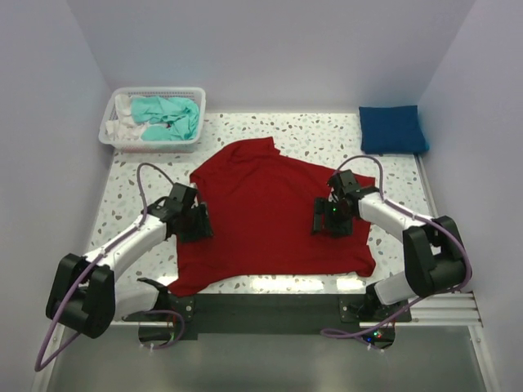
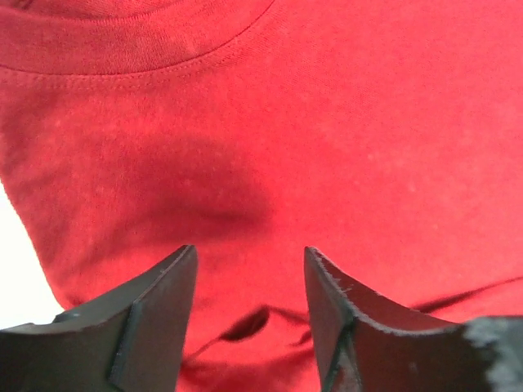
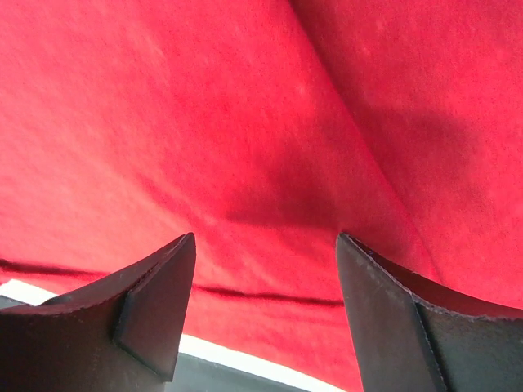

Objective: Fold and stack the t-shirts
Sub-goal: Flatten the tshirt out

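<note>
The deep red t-shirt (image 1: 274, 212) lies spread on the speckled table, collar at the far side. My left gripper (image 1: 196, 222) hangs over its left edge, open, holding nothing; the left wrist view shows red cloth (image 2: 327, 139) and the collar seam beyond the open fingers (image 2: 163, 302). My right gripper (image 1: 331, 219) hangs over the shirt's right part, open, above a hem line (image 3: 270, 296). The royal blue t-shirt (image 1: 392, 129) lies folded at the far right corner. The teal t-shirt (image 1: 170, 117) lies crumpled in the basket.
A white mesh basket (image 1: 151, 140) stands at the far left corner with the teal shirt and a white cloth (image 1: 124, 114) in it. White walls close in three sides. The table's near edge (image 3: 245, 359) shows just below the shirt's hem.
</note>
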Robot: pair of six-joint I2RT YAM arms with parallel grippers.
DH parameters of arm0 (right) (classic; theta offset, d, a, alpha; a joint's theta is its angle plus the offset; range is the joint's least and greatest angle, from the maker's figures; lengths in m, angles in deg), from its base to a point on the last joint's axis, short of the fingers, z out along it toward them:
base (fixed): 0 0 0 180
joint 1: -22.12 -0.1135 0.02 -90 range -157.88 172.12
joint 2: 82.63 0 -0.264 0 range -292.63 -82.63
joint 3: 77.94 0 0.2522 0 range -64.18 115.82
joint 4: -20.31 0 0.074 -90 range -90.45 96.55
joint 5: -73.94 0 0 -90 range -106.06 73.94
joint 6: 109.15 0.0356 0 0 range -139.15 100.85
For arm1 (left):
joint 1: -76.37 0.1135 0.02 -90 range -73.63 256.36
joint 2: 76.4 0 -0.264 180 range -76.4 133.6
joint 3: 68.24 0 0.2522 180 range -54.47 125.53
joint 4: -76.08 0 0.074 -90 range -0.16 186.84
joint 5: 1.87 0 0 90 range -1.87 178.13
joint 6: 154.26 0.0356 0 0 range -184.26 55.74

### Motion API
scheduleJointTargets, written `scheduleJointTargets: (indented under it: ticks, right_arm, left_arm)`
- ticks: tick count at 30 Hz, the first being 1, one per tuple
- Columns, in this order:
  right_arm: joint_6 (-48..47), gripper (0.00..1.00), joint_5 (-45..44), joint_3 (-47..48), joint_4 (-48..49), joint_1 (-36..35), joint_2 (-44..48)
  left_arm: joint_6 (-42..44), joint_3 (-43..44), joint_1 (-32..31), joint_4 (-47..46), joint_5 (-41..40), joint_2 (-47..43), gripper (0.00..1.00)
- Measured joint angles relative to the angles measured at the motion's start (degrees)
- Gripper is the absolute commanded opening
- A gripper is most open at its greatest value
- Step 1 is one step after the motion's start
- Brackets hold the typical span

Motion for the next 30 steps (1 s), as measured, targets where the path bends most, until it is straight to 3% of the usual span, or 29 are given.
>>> scheduleJointTargets:
  ticks: [7,13,18,30]
  right_arm:
    - [-0.8,0.64,-2.6,9.1,-4.2,4.7,-0.5]
    - [0.6,0.54,-6.5,15.0,1.6,12.0,-6.3]
    - [1.8,0.51,-7.7,15.4,4.1,13.4,-11.5]
    - [4.9,0.51,-4.5,16.7,10.6,22.5,-18.2]
  left_arm:
    - [2.2,7.5,0.0,0.5,-0.8,0.8,0.67]
    - [5.4,14.1,-0.7,-6.9,0.9,12.2,0.68]
    - [6.7,13.7,-1.7,-7.8,2.8,17.5,0.67]
    - [7.2,8.4,-1.7,-9.4,4.3,15.8,0.67]
